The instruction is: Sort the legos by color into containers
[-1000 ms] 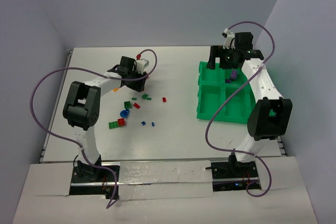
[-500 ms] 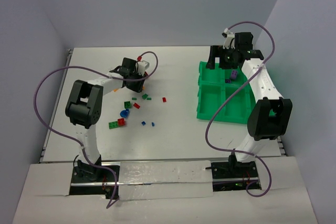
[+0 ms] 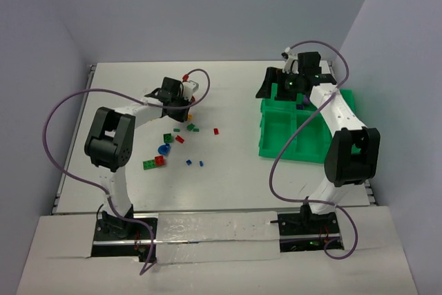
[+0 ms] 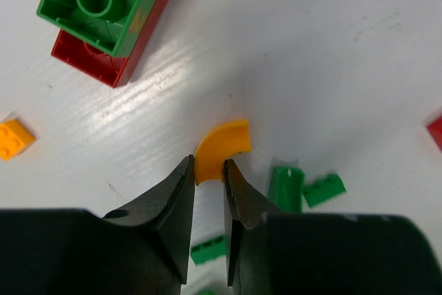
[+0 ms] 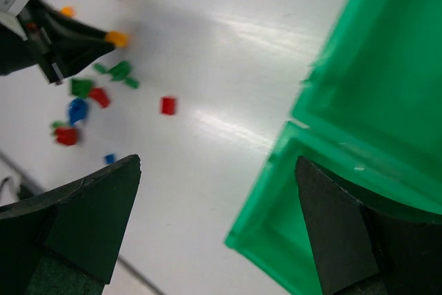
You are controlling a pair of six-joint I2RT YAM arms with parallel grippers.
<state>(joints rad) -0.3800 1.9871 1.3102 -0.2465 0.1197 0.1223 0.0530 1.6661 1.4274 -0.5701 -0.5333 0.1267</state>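
The right end effector (image 3: 276,88) had swung to the left edge of the green tray (image 3: 266,128), spread and empty (drop likely done), while the left end effector (image 4: 207,168) pinched an orange lego (image 4: 222,146) on the surface (image 4: 331,67).

I'm working in what's looking like a robotics lab booth: plain lavender walls (image 3: 207,12) are boxing in my white table (image 3: 228,164) at 9, 12 and 3 o'clock, and purple cables (image 3: 62,112) are looping around.

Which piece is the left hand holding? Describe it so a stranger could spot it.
On the white table, find the scatter of small plastic bricks on the left. At its far edge the left hand pinches a flat orange plastic arc. The small orange brick nearby is square, not curved.
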